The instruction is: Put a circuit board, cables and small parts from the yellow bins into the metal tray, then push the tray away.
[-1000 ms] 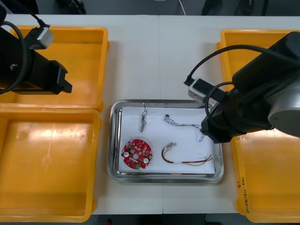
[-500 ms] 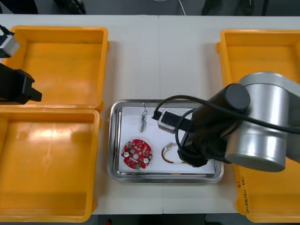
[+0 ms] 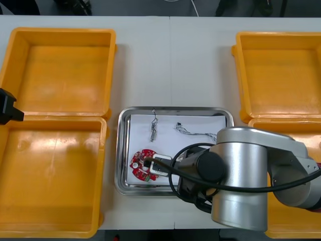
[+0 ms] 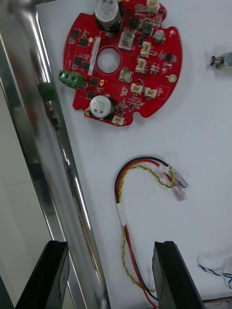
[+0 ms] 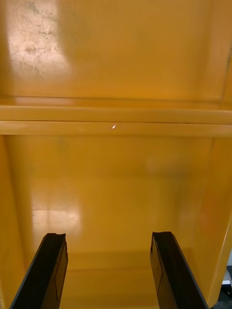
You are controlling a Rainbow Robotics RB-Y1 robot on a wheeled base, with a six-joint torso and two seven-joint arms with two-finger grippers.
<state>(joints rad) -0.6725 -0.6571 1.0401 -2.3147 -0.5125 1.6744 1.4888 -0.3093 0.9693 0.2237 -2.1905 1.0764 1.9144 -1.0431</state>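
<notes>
A: We're holding the right gripper (image 4: 110,248) with its fingers spread and nothing between them. They're straddling the near rim of the metal tray (image 4: 43,159): one finger is hanging outside over the table (image 3: 200,60), the other over the white liner (image 4: 193,145), beside the red and yellow cable (image 4: 121,212).

B: So we're lining up for the push, since everything is already lying inside?

A: We're judging so. The circuit board (image 4: 123,63) is sitting just beyond that cable, close to the same rim. A small metal part (image 4: 222,61) is lying farther in, and the blue and white cable (image 4: 215,270) is peeking in by the inner finger.

B: And the left gripper (image 5: 108,239)?

A: We're parking it, fingers apart and empty, above the yellow bins (image 5: 116,183) on the left, out of the tray's way.

B: What are we seeing change from a second ago?

A: The right arm (image 3: 241,175) is swinging from the tray's right side round to its near edge, so it's now covering the red and yellow cable from above. The left arm (image 3: 7,108) is retreating to the table's left margin. The tray and its load aren't shifting.
</notes>
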